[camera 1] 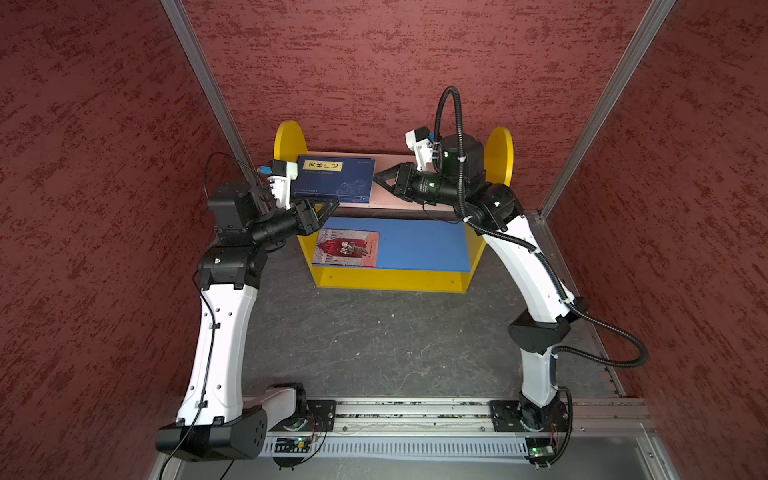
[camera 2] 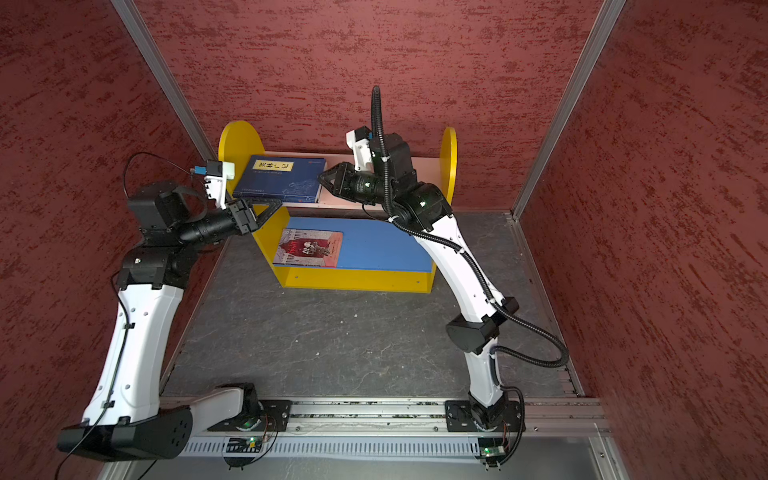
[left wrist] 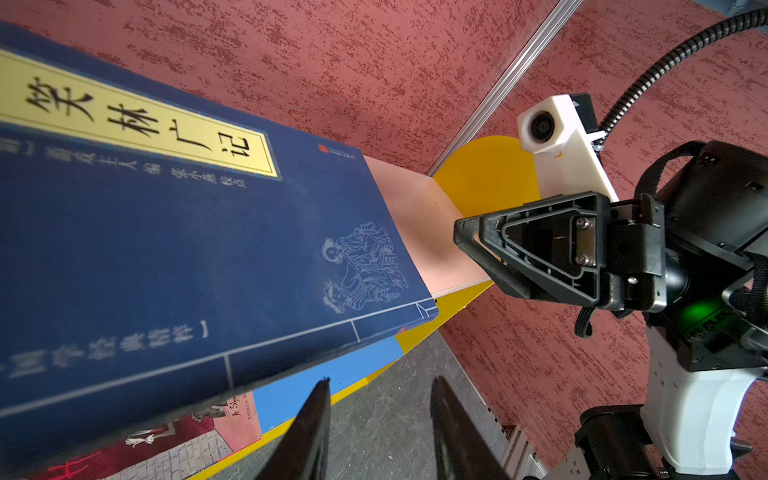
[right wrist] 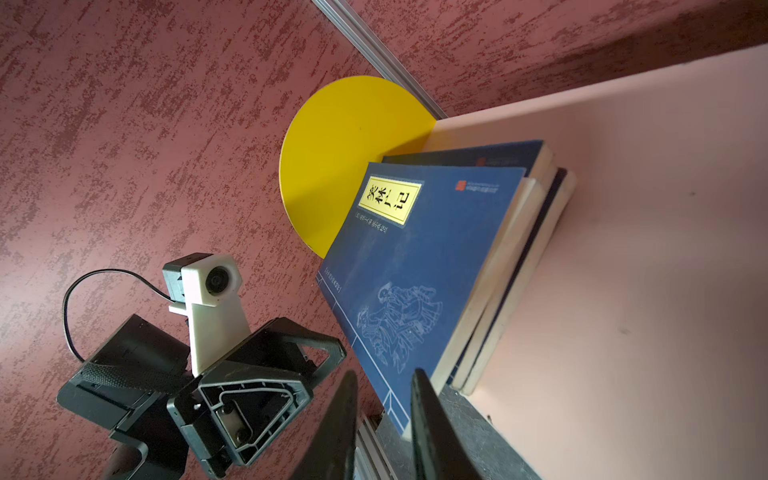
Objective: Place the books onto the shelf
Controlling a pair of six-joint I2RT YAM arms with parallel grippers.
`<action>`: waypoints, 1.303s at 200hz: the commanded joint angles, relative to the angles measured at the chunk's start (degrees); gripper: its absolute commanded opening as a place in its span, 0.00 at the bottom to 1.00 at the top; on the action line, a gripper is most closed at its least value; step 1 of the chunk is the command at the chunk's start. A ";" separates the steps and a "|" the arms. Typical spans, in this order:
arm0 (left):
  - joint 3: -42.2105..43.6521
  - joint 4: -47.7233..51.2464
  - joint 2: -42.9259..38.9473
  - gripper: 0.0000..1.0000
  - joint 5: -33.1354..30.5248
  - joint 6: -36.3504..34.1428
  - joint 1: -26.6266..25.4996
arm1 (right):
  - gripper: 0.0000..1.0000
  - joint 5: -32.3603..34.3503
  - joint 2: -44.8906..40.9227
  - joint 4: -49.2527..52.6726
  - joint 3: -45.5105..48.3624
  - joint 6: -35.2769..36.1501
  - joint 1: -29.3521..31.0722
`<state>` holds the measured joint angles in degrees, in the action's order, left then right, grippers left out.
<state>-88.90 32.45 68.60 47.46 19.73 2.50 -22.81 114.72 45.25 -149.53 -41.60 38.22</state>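
Note:
A stack of navy books (camera 1: 332, 183) (camera 2: 278, 178) with a yellow label lies flat at the left end of the shelf's pink upper board (right wrist: 644, 249). The red book (camera 1: 347, 248) (camera 2: 309, 248) lies on the blue lower board (camera 1: 424, 245), also at the left. My left gripper (camera 1: 332, 204) (left wrist: 380, 382) hovers by the stack's front left corner, open and empty. My right gripper (camera 1: 375, 176) (right wrist: 384, 374) points at the stack's right edge. Its jaws stand narrowly open with nothing between them; the left wrist view shows a small gap between its tip and the top book (left wrist: 166, 249).
The shelf's yellow round-topped side panels (camera 1: 289, 141) (camera 1: 500, 153) flank the upper board. The shelf (camera 1: 390, 280) stands against the red back wall on a dark grey floor (camera 1: 374, 340). Red side walls with metal corner posts (camera 1: 199, 70) close in both sides.

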 commanded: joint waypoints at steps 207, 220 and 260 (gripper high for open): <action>-3.11 -5.55 1.43 0.41 8.76 7.20 3.74 | 0.25 2.74 3.72 -3.62 0.15 -0.98 -0.08; -3.83 -8.27 0.75 0.41 11.58 11.31 6.56 | 0.24 2.13 4.19 -4.57 0.03 -1.41 -0.25; -6.49 -18.08 0.48 0.42 17.32 24.88 16.98 | 0.22 1.10 5.51 -6.43 -0.14 -2.42 -0.73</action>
<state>-93.03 23.46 70.37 58.83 34.87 14.85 -20.78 119.48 42.24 -149.51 -43.11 37.93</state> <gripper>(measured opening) 0.415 0.222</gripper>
